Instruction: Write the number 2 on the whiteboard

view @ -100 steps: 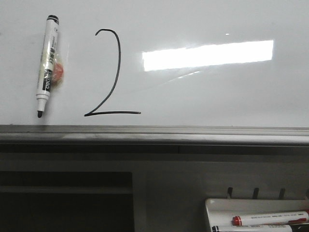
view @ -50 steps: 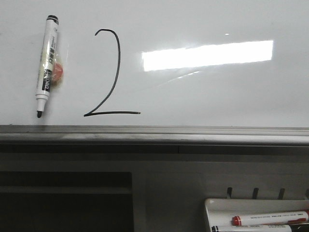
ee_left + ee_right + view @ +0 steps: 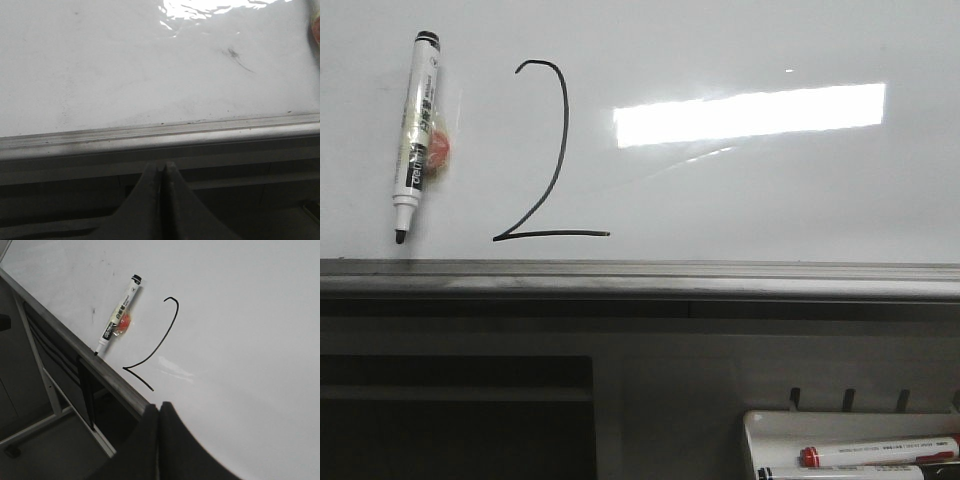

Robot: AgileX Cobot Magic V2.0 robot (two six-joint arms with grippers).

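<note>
We see the number 2 point(image 3: 159, 342) drawn in thin black line on the whiteboard point(image 3: 240, 340). Just beside it a black-capped marker point(image 3: 118, 315) sticks to the board, an orange patch behind its barrel, its tip near the grey bottom rail point(image 3: 75, 342). Our right gripper point(image 3: 159, 412) shows its fingers pressed together, holding nothing.

Probably an office or classroom: a wall whiteboard point(image 3: 740, 200) with grey rail, marker tray point(image 3: 770, 425) beneath.
</note>
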